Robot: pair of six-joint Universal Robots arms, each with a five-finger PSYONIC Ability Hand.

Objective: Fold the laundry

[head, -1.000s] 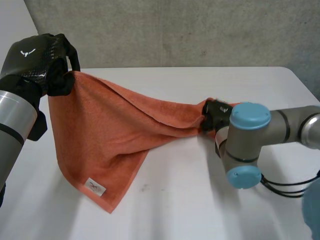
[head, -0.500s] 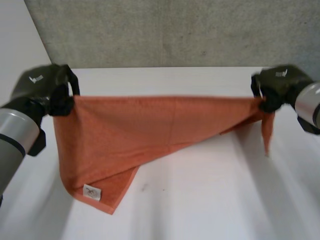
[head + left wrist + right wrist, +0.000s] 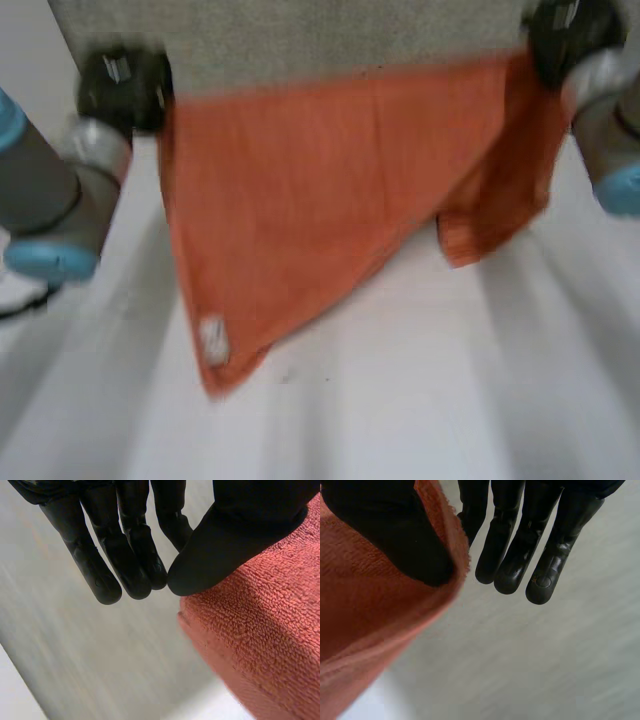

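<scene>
— Two hands on one towel? Where is it?
— Hung over the table, spread in front of the wall. The left hand has one top corner, the right hand the other.
— How do they grip?
— In the left wrist view the thumb presses on the corner and pinches the cloth. The fingers run nearly straight, tips close by the thumb tip. The right wrist view is much the same: thumb on the cloth, its edge caught between thumb and straight fingers.
— And the lower edge?
— Slanted. The lowest corner hangs beneath the left hand, with a white label just above it. A shorter flap hangs beneath the right hand. Whether the low corner touches the table, I cannot tell.
</scene>
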